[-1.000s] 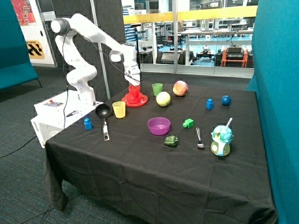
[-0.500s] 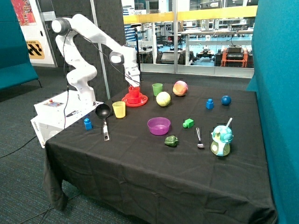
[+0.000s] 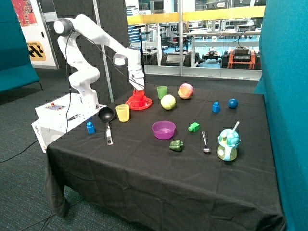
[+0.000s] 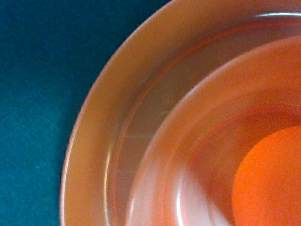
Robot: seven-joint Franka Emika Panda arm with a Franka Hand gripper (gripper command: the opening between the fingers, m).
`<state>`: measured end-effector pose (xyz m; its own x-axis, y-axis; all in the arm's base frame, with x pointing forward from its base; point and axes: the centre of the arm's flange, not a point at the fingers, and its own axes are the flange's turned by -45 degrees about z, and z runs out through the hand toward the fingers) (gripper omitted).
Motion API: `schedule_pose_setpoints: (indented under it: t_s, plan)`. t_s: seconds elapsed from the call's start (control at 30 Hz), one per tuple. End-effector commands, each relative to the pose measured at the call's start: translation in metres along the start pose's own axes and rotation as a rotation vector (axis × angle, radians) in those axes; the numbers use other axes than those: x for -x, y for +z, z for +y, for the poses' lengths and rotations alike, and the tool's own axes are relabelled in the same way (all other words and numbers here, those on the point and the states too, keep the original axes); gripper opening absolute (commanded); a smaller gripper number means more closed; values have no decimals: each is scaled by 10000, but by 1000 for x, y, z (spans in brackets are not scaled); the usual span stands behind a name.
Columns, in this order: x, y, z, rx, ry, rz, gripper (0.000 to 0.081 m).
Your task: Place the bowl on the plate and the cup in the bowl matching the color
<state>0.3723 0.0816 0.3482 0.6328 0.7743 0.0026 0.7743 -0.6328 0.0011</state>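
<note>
The red plate lies on the black cloth at the table's far side, beside the robot's base. The red-orange bowl sits on it, and the red cup stands upright in the bowl. My gripper hangs straight down right over the cup's top. Whether it touches the cup is not visible. The wrist view is very close: the plate's rim curves over the cloth, the bowl's wall rises inside it, and a brighter orange round patch lies at the bowl's middle.
A yellow cup and a black ladle are near the plate. A green cup and two balls stand beside it. A purple bowl, small blocks, a fork and a sippy cup lie further along.
The gripper and the red cup have sunk a little toward the bowl. Nothing else on the table has moved.
</note>
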Motion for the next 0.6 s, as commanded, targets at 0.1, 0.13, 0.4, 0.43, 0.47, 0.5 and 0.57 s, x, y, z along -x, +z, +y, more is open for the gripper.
schedule_pose_setpoints:
  t_s: [0.1,0.13,0.4,0.43,0.47,0.5,0.57]
  plan:
    - [-6,0,-2,-11,14,-26,526]
    - [-6,0,-2,-11,-8,-26,523]
    - [-13,-13,1,-11,-112,-26,596]
    - [-14,-17,4,-11,-97,-26,630]
    - [-15,-20,7,-11,-75,-26,665]
    - [-16,-22,9,-11,-55,-26,693]
    - [-16,-28,15,-10,28,-27,762]
